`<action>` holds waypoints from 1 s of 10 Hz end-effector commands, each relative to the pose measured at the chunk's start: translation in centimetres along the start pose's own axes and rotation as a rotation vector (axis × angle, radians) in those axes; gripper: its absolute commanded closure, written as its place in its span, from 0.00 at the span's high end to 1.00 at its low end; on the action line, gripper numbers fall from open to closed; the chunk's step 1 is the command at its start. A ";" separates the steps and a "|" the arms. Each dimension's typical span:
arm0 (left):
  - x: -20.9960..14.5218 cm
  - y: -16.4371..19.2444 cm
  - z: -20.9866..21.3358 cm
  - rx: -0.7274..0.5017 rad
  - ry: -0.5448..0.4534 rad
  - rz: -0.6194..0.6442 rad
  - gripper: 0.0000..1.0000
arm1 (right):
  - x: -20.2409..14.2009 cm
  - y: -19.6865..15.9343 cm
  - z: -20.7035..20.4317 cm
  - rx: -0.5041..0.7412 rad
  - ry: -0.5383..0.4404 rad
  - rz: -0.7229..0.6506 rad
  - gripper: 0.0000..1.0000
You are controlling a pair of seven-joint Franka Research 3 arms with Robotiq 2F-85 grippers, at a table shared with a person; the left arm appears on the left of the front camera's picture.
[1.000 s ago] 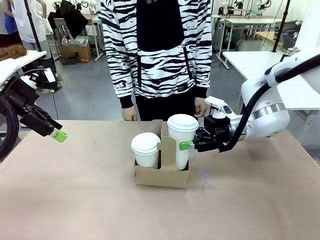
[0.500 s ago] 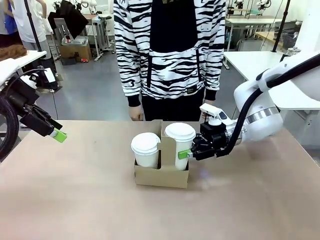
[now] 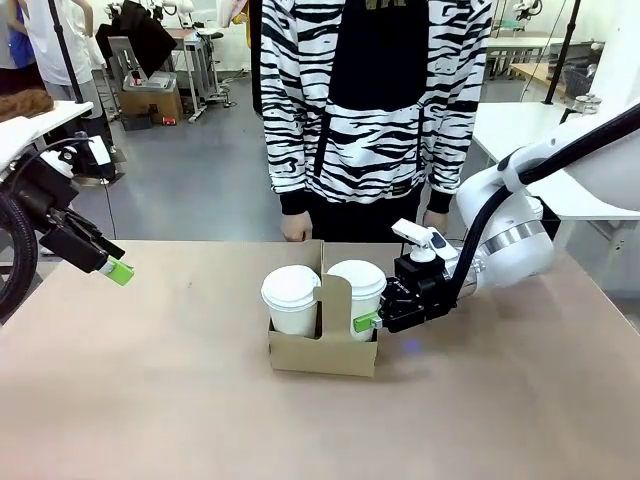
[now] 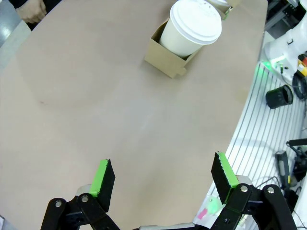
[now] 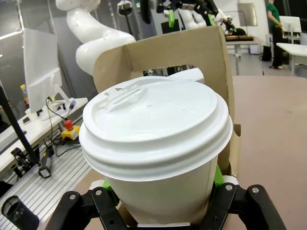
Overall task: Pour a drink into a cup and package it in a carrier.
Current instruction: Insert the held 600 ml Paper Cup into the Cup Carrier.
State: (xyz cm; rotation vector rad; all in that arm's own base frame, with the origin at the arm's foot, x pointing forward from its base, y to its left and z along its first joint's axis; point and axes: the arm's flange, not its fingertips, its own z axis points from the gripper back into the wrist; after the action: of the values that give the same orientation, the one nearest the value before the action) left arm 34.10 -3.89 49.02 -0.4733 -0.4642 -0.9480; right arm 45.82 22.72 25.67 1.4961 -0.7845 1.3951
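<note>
Upright within carrier (image 3: 322,350): cup (image 3: 356,298).

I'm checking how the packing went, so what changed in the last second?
The right end effector lowered the lidded white paper cup into the brown cardboard carrier, level with the other lidded cup. Its fingers still flank the cup; whether it has let go is unclear. The person stepped toward picture right. The left end effector stayed open.

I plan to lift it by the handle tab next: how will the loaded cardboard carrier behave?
The carrier is thin cardboard, so its tab may flex. Two lidded cups fill neighbouring holes, so the load looks balanced; their weight is unclear. They stand well above its low walls, so they may wobble if jerked.
</note>
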 end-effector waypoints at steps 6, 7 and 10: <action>0.0 0.1 0.1 -0.018 -0.020 -0.019 1.00 | 1.3 1.1 3.3 -0.131 0.105 0.101 1.00; 0.0 0.1 0.1 -0.018 -0.020 -0.019 1.00 | 1.9 1.8 4.7 -0.168 0.122 0.110 1.00; 0.0 0.1 0.1 -0.018 -0.020 -0.019 1.00 | 4.1 4.9 9.3 -0.288 0.153 0.097 1.00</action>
State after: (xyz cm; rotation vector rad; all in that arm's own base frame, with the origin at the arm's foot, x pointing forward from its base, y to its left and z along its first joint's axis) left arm 34.10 -3.87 49.01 -0.4725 -0.4644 -0.9491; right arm 47.17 14.34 29.97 1.1863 -0.9217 1.3941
